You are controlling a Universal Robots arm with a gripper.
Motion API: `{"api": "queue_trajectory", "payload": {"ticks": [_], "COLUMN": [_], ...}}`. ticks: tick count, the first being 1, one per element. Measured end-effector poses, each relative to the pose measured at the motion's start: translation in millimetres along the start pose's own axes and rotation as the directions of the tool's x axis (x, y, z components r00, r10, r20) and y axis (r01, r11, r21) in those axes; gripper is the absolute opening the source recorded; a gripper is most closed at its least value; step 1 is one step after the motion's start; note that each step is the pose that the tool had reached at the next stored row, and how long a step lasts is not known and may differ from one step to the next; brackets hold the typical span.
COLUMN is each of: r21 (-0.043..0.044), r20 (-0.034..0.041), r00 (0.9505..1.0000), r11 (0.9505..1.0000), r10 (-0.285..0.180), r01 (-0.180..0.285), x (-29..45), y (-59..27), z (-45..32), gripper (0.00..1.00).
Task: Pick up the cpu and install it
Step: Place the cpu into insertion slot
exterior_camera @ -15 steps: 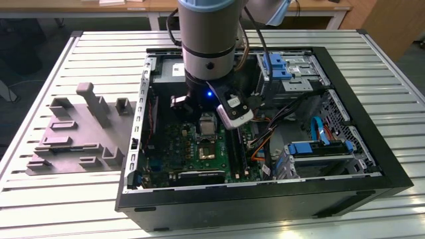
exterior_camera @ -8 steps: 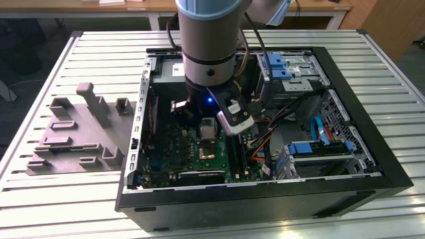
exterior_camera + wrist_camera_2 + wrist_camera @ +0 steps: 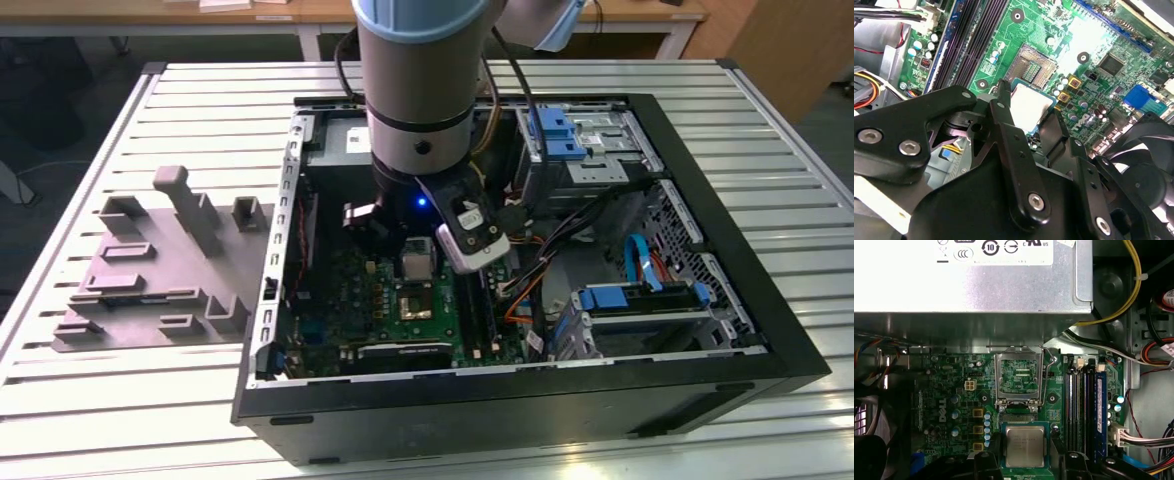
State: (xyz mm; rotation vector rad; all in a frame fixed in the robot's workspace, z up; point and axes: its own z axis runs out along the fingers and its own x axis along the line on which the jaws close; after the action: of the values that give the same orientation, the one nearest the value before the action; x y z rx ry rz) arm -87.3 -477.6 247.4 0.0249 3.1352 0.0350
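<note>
A black gripper (image 3: 1029, 114) hangs inside an open computer case, its jaws closed on the cpu (image 3: 1025, 445). The chip is a small flat square with a pale silvery top and a thin green edge. In both wrist views it sits between the two black fingers (image 3: 1006, 125), one on each side and pressed against its edges. It is held flat, its metal top facing up and away from the board.

Just beyond the fingertips lies the socket (image 3: 1019, 376). Its metal frame surrounds a patch of green board, with a thin wire lever along one edge. The cpu is above the socket, roughly over it.

To one side of the jaws, long dark memory slots (image 3: 1081, 410) run along the green motherboard (image 3: 949, 390). Farther out, past the socket, stands the grey metal power-supply box (image 3: 969, 290), with yellow and black cables trailing off its corner.

In the exterior view, the thick grey arm (image 3: 420, 90) reaches straight down into the black computer case (image 3: 721, 220), which lies open on a slatted metal table (image 3: 134, 420). Well away from the jaws, outside the case on the exterior view's left, rests a grey-purple plastic tray (image 3: 147, 280) with raised blocks.
</note>
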Motion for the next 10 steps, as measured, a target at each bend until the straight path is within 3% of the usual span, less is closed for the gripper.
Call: {"api": "queue_trajectory", "payload": {"ticks": [10], "r21": [0.0008], "r20": [0.0001], "r00": [1.0], "r11": [1.0], "r10": [0.0], "r01": [0.0], "x": [0.0], "y": [-0.1], "z": [4.6], "gripper": [0.47]}}
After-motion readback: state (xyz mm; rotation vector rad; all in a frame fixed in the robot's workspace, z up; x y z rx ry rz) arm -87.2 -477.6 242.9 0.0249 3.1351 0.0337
